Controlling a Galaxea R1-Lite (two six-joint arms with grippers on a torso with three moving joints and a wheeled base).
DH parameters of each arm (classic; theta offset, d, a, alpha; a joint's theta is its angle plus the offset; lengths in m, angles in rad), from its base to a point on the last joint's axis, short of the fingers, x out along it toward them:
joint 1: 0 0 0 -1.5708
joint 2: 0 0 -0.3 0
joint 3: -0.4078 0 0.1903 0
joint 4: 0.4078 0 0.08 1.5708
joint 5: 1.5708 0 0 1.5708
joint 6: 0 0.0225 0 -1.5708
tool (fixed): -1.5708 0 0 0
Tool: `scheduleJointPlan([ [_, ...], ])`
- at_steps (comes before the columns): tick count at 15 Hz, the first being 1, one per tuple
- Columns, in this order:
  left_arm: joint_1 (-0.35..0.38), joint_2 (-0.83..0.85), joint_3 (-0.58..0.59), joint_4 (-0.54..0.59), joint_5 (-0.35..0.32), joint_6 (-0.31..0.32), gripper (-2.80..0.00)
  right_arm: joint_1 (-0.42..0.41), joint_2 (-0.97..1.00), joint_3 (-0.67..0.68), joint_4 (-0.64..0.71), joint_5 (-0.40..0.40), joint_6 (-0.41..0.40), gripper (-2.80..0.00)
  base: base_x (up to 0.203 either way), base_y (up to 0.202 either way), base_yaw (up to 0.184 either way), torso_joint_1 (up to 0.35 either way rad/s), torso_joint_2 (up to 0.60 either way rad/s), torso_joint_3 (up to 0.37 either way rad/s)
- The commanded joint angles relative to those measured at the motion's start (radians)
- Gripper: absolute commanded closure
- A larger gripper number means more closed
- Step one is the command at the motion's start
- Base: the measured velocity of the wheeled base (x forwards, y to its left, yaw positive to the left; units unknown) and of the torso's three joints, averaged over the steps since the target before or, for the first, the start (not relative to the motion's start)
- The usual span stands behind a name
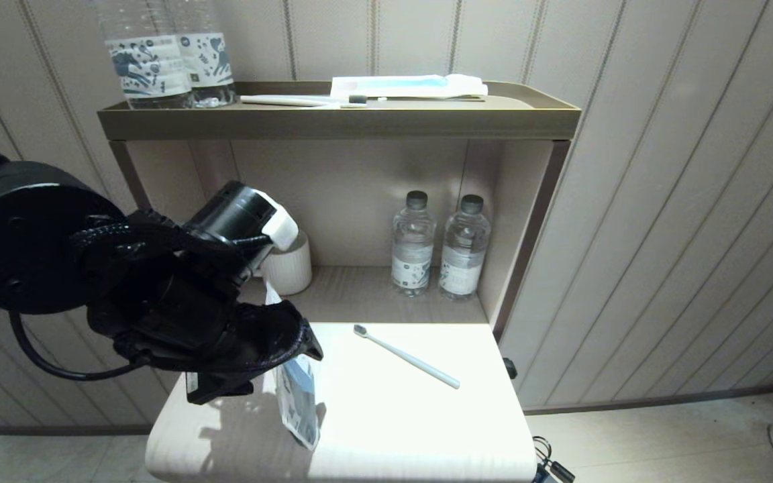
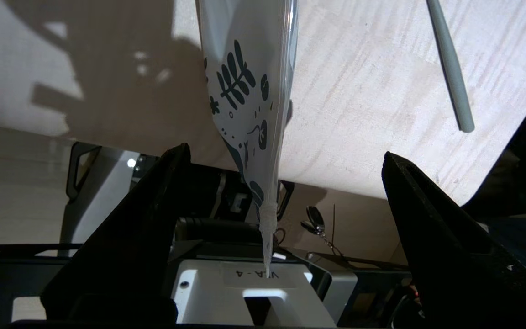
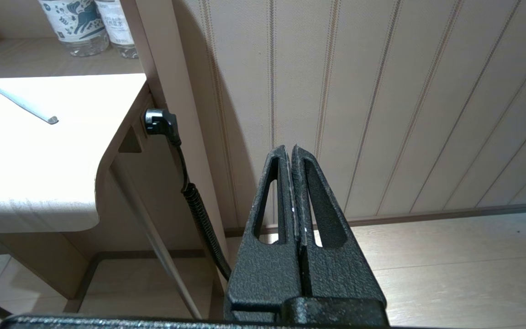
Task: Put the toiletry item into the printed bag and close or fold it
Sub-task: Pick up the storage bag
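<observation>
Presently noted: left gripper (image 2: 286, 160), black, jaws spread wide, grasping nothing, poised over the near-left part of the pale wood-grain tabletop (image 1: 393, 416). Between the spread fingers (image 2: 432, 228), touching neither: printed bag (image 2: 249, 91), a flat white translucent plastic pouch with dark blue leaf sprigs, dots and small motifs, standing on edge and seen nearly edge-on in the left wrist view, its thin sealed seam pointing toward the gripper body. Whether that seam rests against the gripper's white housing: cannot tell. Seen from the head camera as an upright, slightly leaning pouch (image 1: 299, 396) directly below the black gripper (image 1: 252, 342), lower edge on the tabletop near the front.

Well apart from the gripper and from the pouch, toward the right half of the tabletop: toiletry item (image 1: 405, 356), a slim pale grey-white toothbrush with a small dark grey bristle head, lying flat and diagonal, head toward the shelf unit, handle end toward the front right. Not in the pouch. Also visible in the left wrist view as a pale handle (image 2: 450, 68) off to one side of the fingers.

Right gripper (image 3: 292, 155), black, clenched on nothing, parked beside the table before the panelled wall.

Behind the tabletop, in the shelf recess: two clear water bottles (image 1: 440, 245) and a white ribbed cup (image 1: 289, 268).
</observation>
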Motion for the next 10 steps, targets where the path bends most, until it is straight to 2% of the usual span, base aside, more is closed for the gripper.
scheduleJointPlan([
  [1, -0.014, 0.017, 0.007, 0.005, 0.002, -0.014, -2.8, 0.0, 0.001, 0.0, -0.001, 0.0, 0.0, 0.0, 0.0, 0.0, 0.0, 0.0, 0.0, 0.0],
  [6, -0.035, 0.026, 0.033, -0.012, 0.006, -0.041, -2.8, 0.0, 0.001, 0.0, -0.001, 0.0, 0.0, 0.0, 0.0, 0.0, 0.0, 0.0, 0.0, 0.0],
  [9, -0.036, 0.071, 0.022, -0.014, 0.023, -0.038, -2.8, 0.0, 0.001, 0.0, -0.001, 0.0, 0.0, 0.0, 0.0, 0.0, 0.0, 0.0, 0.0, 0.0],
  [10, -0.037, 0.09, 0.017, -0.014, 0.051, -0.037, -2.8, 0.0, 0.001, 0.0, -0.001, 0.0, 0.0, 0.0, 0.0, 0.0, 0.0, 0.0, 0.0, 0.0],
])
